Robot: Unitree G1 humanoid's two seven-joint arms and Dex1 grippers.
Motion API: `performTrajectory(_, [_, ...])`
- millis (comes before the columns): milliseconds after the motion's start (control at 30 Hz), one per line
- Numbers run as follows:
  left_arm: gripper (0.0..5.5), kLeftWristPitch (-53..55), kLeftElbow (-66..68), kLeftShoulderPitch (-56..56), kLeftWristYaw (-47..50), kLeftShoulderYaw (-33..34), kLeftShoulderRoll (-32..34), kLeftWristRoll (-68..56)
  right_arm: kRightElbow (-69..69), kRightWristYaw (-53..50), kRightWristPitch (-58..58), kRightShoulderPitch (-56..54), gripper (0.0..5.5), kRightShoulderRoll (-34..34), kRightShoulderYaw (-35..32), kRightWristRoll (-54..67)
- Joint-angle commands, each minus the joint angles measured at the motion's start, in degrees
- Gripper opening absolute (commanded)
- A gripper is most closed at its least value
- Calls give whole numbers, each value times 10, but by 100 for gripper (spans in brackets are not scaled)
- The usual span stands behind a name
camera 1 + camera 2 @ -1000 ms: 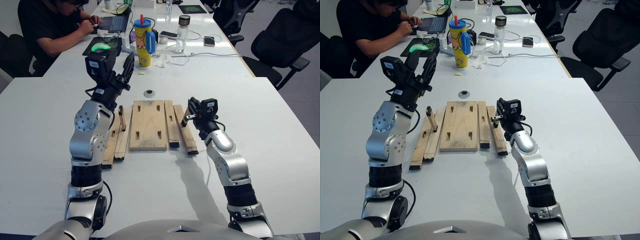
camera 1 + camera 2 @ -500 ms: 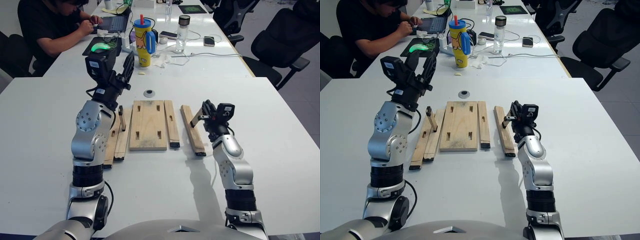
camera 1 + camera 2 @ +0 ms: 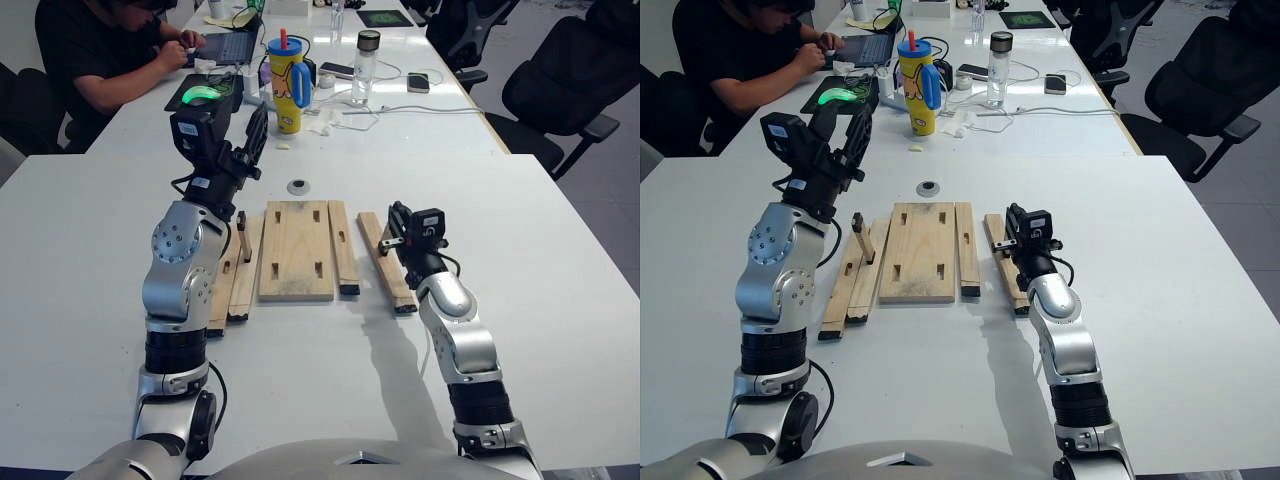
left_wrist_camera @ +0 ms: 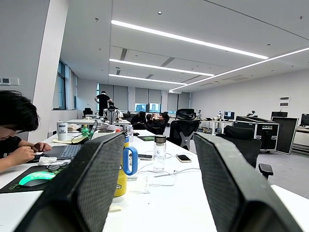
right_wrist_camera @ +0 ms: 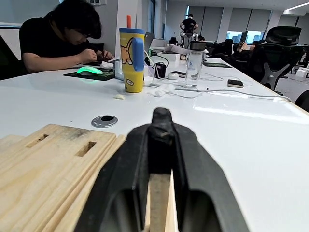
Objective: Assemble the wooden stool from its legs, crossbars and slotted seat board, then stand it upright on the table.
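The seat board [image 3: 297, 250] is laid flat at mid-table, slots up. At its 3 o'clock an inner leg [image 3: 343, 247] is set just beside it. Farther toward 3 o'clock, apart from that one, an outer leg [image 3: 392, 272] is laid at a slight angle.

The right gripper [image 3: 390, 240] is held low over the outer leg's far half. From the head views its grip is hard to judge. In the right wrist view its fingers [image 5: 128, 164] are seen pressed together on a thin wooden strip [image 5: 159, 193], with the seat board close alongside. The strip is a separate short piece, not part of the outer leg.

At the board's 9 o'clock two left legs [image 3: 230, 285] are laid side by side, touching, and a short crossbar [image 3: 862, 238] is propped on them.

The left gripper [image 3: 843, 128] is held high, toward the board's 11 o'clock. In the left wrist view its fingers [image 4: 82, 193] are shown well apart, with a yellow cup [image 4: 120, 176] and a bottle [image 4: 159, 153] framed between them on the far table.
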Motion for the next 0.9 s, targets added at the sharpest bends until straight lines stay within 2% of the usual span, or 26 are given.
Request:
performTrajectory(33, [264, -6, 3, -2, -2, -4, 3, 11, -27, 6, 37, -8, 125, 2, -11, 14])
performTrajectory(133, [264, -9, 1, 0, -3, -5, 3, 14, -64, 5, 60, -40, 161, 1, -14, 17])
performTrajectory(333, [264, -13, 3, 0, -3, -8, 1, 14, -110, 2, 102, -143, 161, -11, -54, 42])
performTrajectory(500, [264, -14, 1, 2, 1, -10, -2, 15, -59, 8, 113, -248, 161, -8, -61, 54])
performTrajectory(667, [264, -15, 8, -7, 0, -12, -3, 14, 15, 11, 79, -243, 161, 10, -50, 40])
performTrajectory(800, [264, -14, 12, -14, 1, -13, -5, 14, 185, 10, 122, -153, 161, 15, -44, 29])
performTrajectory(900, [264, -4, -9, -5, 11, -14, -12, 11, 193, 26, 111, -131, 161, 5, -30, 22])
